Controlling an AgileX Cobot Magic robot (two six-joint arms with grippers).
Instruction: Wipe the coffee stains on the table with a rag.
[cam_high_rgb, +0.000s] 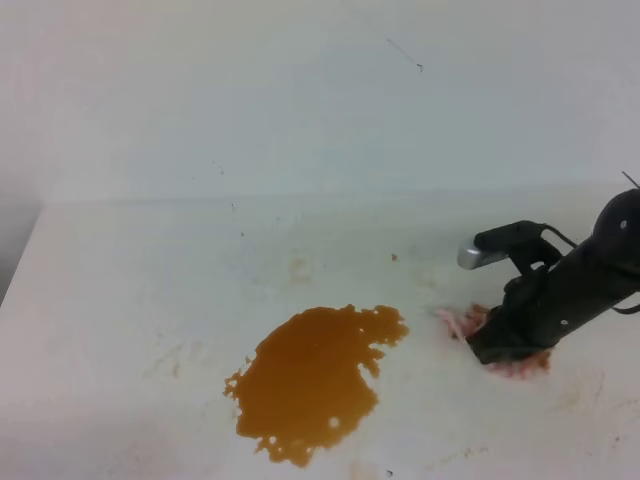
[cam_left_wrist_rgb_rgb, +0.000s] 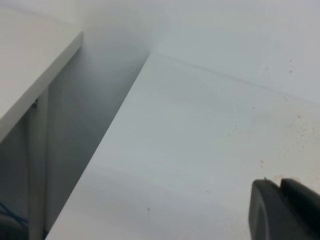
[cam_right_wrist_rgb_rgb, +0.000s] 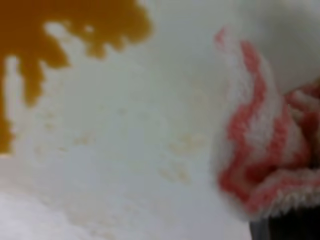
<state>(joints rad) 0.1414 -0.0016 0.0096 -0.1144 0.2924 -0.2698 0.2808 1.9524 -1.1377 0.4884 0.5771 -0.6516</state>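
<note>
Under the right claw (cam_high_rgb: 497, 348), the rag (cam_high_rgb: 462, 322) lies bunched on the table (cam_high_rgb: 130, 300).
Pink-and-white folds stick out on both sides of the claw's tip, which presses down on the cloth; how wide its jaws stand I cannot tell. Left of the claw, apart from the rag, spreads the amber coffee stains (cam_high_rgb: 312, 380) puddle.

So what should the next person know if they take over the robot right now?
Right pincer: down on the rag, jaws hidden; can't confirm a grip.
Left pincer: only its tip shows over bare table, away from the spill; open or shut unclear.
Coffee stains: a big brown puddle on the table, left of the rag, not touching it.
Done: arm reached the rag.
Left: all the wiping; the puddle looks untouched.
</note>
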